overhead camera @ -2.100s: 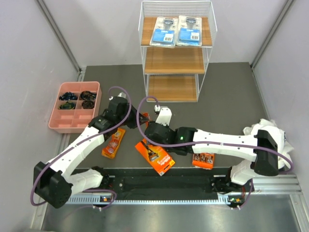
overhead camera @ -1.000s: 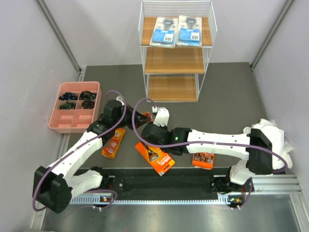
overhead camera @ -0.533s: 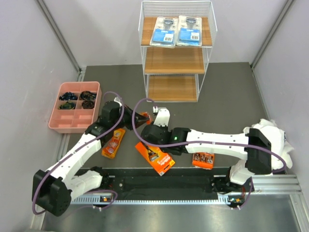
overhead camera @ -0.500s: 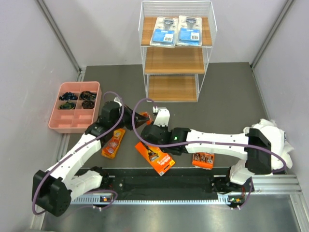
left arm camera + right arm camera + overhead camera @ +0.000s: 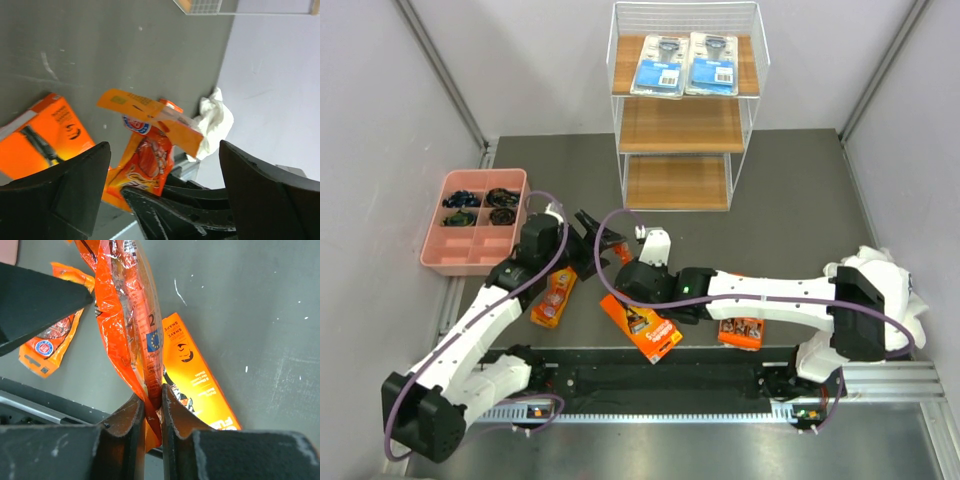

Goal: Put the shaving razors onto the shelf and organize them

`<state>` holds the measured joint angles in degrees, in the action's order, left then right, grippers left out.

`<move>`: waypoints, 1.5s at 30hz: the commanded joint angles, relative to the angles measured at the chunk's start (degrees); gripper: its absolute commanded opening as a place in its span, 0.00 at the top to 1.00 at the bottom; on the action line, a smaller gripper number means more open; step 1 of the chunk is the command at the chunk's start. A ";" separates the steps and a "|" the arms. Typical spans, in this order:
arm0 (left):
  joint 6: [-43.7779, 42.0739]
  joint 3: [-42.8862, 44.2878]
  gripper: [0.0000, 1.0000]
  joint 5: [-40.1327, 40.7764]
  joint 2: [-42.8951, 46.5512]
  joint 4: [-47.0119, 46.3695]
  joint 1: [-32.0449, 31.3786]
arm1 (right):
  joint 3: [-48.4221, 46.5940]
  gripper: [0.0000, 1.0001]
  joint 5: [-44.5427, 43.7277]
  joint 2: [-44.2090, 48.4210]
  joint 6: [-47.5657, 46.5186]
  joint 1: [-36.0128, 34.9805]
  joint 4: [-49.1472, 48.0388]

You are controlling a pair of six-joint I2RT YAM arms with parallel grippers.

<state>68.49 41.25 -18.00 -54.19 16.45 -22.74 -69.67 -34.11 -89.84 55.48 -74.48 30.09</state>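
My right gripper (image 5: 152, 395) is shut on the lower edge of an orange razor pack (image 5: 130, 315) and holds it upright above the mat. In the top view this pack (image 5: 620, 247) is a small orange patch at the right gripper (image 5: 625, 255). My left gripper (image 5: 600, 230) is open just left of it, its wide-apart fingers (image 5: 65, 195) either side of the pack (image 5: 147, 160) without touching. A long orange-black box (image 5: 640, 325) and two orange pouches (image 5: 552, 297) (image 5: 740, 330) lie on the mat. Two blue blister cards (image 5: 657, 65) (image 5: 712, 62) rest on the top board of the shelf (image 5: 685, 125).
A pink compartment tray (image 5: 475, 255) with small dark items stands at the left of the mat. The shelf's middle and bottom boards are bare. A white cloth (image 5: 880, 262) sits at the right arm's base. Grey walls close in both sides.
My left gripper has opened and let go of the orange pack. The right gripper closed on the pack and keeps it.
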 commanded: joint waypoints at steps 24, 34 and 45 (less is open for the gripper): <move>-29.99 20.10 0.04 41.38 -4.25 36.20 0.51 | 1.02 1.00 9.32 3.36 -1.26 0.91 -6.09; -30.87 16.93 0.04 37.52 -3.46 32.77 0.51 | 9.37 1.00 22.04 8.80 -0.11 7.06 -20.23; -31.22 15.43 0.04 34.70 -4.17 31.54 0.51 | 19.04 1.00 40.51 11.79 5.77 16.90 -44.04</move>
<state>38.37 57.17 17.43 -58.54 50.48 -22.46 -52.64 -2.15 -80.62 57.78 -60.42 -0.80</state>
